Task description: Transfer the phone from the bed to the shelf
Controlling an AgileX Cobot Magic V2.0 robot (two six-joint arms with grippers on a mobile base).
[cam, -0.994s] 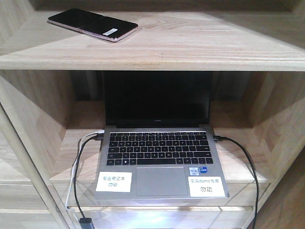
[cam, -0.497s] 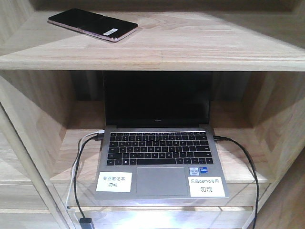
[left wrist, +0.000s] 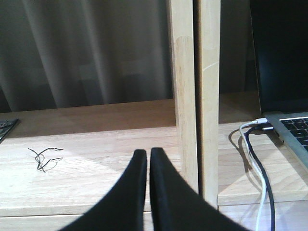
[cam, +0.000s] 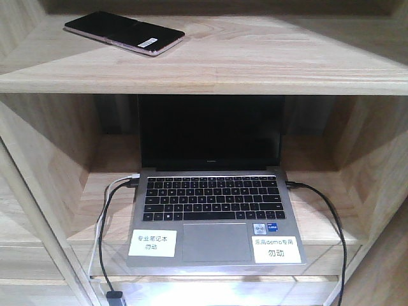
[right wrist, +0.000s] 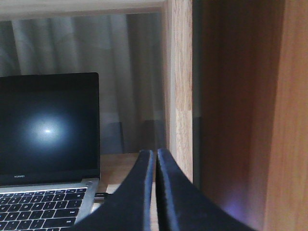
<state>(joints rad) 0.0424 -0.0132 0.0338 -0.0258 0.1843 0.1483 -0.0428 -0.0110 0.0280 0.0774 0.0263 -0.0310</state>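
Observation:
The glossy black phone [cam: 124, 32] lies flat on the upper board of the light-wood shelf [cam: 255, 64], at its left end, with a white sticker near its pinkish edge. No gripper touches it. My left gripper [left wrist: 147, 153] is shut and empty, low in front of a wooden upright [left wrist: 185, 96] of the shelf. In the right wrist view my right gripper [right wrist: 155, 153] is shut and empty too, beside another upright [right wrist: 180, 86]. The bed is out of view.
An open grey laptop [cam: 213, 217] with a dark screen stands in the compartment under the phone. Black and white cables [cam: 105, 217] run from its left side, a black cable [cam: 328, 217] from its right. A small black wire tangle [left wrist: 44, 158] lies on the left board.

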